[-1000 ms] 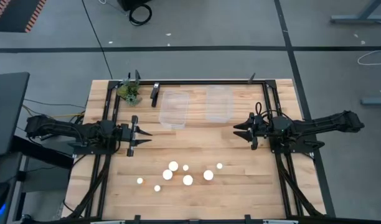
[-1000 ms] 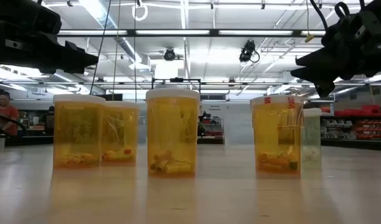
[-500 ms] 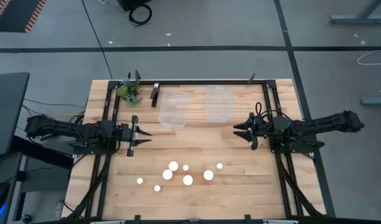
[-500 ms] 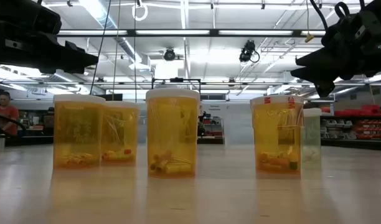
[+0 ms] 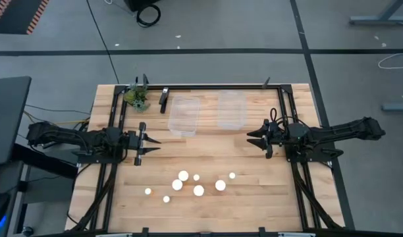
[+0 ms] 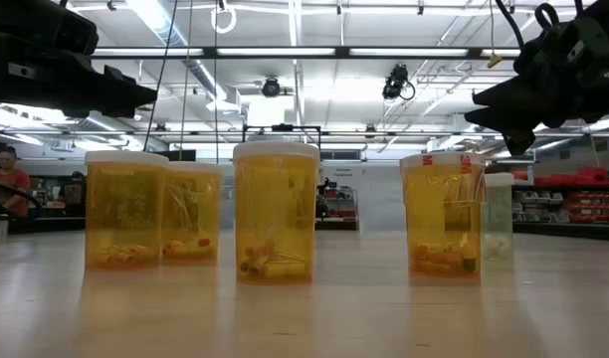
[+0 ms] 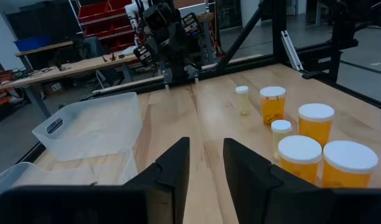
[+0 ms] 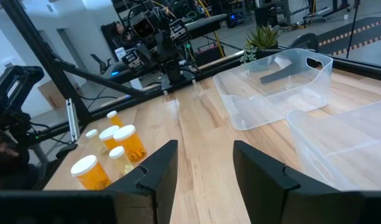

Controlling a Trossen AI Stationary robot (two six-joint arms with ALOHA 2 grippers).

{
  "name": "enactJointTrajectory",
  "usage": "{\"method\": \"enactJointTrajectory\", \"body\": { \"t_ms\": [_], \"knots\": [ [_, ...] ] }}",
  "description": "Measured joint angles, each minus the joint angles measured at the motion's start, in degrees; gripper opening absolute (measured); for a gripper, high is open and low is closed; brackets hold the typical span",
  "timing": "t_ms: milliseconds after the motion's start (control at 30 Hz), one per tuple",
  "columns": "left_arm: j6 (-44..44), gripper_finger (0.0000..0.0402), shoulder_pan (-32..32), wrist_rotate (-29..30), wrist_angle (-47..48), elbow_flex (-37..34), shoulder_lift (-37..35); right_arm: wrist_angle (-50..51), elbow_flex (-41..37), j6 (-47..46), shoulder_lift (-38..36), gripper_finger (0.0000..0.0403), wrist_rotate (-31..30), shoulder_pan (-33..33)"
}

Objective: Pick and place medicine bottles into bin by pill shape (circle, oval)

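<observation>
Nothing has been sorted yet, judging by the layout: both clear bins [image 5: 185, 116] at the far side of the table [image 5: 254, 197] hold no bottles, and the medicine bottles [image 5: 190, 184] stand upright in a loose cluster at the near middle, white caps up. The left gripper [image 5: 151, 147] hovers at the left side of the table, pointing inward, its fingers [image 7: 172, 171] parted with a clear gap and nothing between them. The right gripper [image 5: 252, 139] hovers at the right side, likewise pointing inward, fingers [image 8: 158, 171] apart and empty. The relation that matters is this: the cluster lies nearer than both grippers and between them, so either arm must swing toward the near edge and drop down. The two small bottles at the left end of the cluster [image 5: 148, 191] sit closer to the left gripper; the bottle at the right end [image 5: 232, 176] and the larger one beside it [image 5: 220, 185] sit closer to the right gripper. Every bottle's long axis is vertical, so a grasp from above over the cap, or from the side across the body, looks workable. The middle bottles stand close together, which could make a clean grasp there awkward
</observation>
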State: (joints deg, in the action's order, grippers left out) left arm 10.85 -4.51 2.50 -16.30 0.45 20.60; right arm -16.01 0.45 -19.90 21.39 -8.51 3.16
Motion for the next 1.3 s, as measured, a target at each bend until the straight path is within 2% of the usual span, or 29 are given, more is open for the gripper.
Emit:
{"method": "enactJointTrajectory", "body": {
  "t_ms": [267, 433, 567, 733, 900, 1100, 1300],
  "knots": [
    [-24.1, 0.0107, -0.19, 0.0, -0.73, 0.0, 0.0, 0.02, 0.0, 0.0, -0.02, 0.0161, 0.0, 0.0],
    [-24.1, 0.0107, -0.15, 3.0, -3.61, 0.0, -0.01, 0.01, -0.02, 0.0, -0.02, 0.0161, 0.02, 0.02],
    [-29.65, 0.0107, 0.0, 3.85, -3.04, 0.32, 0.04, 0.0, 0.0, 0.0, -0.02, 0.0161, 0.01, 0.01],
    [-30.9, 0.0104, 1.07, 3.82, 7.43, 6.94, 1.28, 0.02, 0.0, 0.0, 0.0, 0.0161, 0.0, 0.02],
    [-31.73, 0.0104, 0.48, 2.8, 16.24, 12.31, 4.04, 0.02, 0.0, 0.0, 0.0, 0.0161, 0.0, 0.01],
    [-39.02, 0.0106, -2.7, -0.7, 17.53, 14.66, 8.56, 0.0, -0.01, 0.0, -0.02, 0.0161, 0.01, 0.02],
    [-41.69, 0.011, -7.22, 2.11, 17.51, 17.84, 16.12, 0.02, -0.01, 0.0, -0.01, 0.0161, 0.01, 0.0]
  ]
}}
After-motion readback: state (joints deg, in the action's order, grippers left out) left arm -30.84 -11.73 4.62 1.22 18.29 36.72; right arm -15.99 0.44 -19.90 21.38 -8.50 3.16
